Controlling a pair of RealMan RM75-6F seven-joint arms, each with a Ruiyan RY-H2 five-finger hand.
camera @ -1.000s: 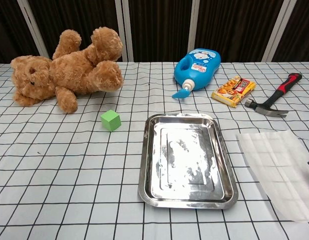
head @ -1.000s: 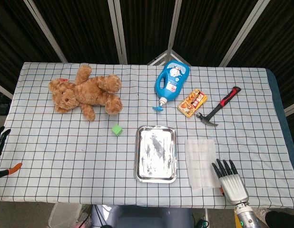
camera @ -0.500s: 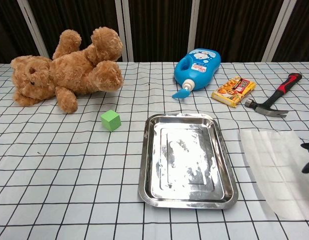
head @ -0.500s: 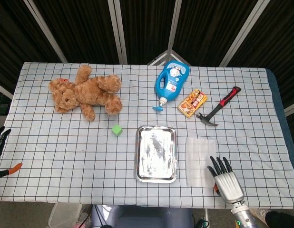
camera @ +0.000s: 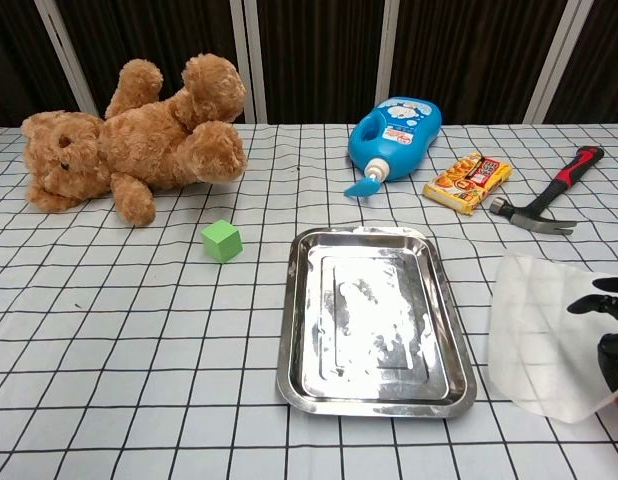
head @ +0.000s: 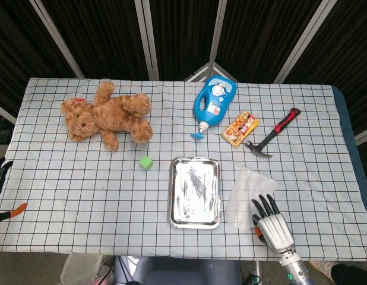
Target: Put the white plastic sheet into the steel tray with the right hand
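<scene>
The white plastic sheet [head: 245, 196] is translucent and lies right of the steel tray [head: 195, 221], apart from it. It is crumpled and tilted, and in the chest view the sheet [camera: 544, 330] stands partly lifted off the cloth. My right hand [head: 271, 225] is at the table's near right edge, dark fingers [camera: 601, 304] gripping the sheet's near right side. The steel tray [camera: 289, 330] holds nothing and shows pale smears. Only the fingertips of my left hand [head: 0, 171] show at the far left edge, apart from each other and holding nothing.
A brown teddy bear [head: 106, 116] lies at the back left, with a green cube [head: 146, 162] nearer the tray. Behind the tray are a blue bottle [head: 213, 102], a snack packet [head: 239, 129] and a hammer [head: 272, 133]. A checked cloth covers the table.
My right hand moved left onto the sheet and took hold of it. The sheet went from lying flat to crumpled and partly lifted, shifted slightly toward the tray.
</scene>
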